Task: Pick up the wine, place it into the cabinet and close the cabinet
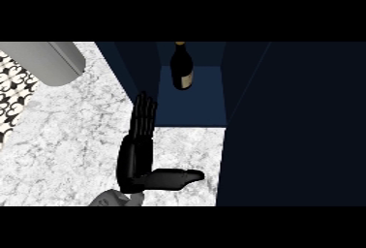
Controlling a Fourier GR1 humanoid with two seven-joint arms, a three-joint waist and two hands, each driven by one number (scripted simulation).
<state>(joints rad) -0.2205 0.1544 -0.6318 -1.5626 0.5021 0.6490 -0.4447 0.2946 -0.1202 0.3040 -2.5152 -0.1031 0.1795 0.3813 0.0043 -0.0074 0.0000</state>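
Wine bottle (181,68), just one, stands upright deep inside the one dark blue cabinet (193,104), which is open at the front. One black hand (134,162), the left one, is over the white stone surface (64,145), holding nothing, with its fingers straight, its thumb stuck out sideways and its fingertips right beside the cabinet's left panel (125,68). One big dark panel (293,121) stands on the right, and one grey round thing (50,60) sits in the far left corner.

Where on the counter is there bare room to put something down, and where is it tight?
Bare counter lies between the left hand and the patterned strip, below the grey object. It is narrow inside the cabinet, where the wine is.
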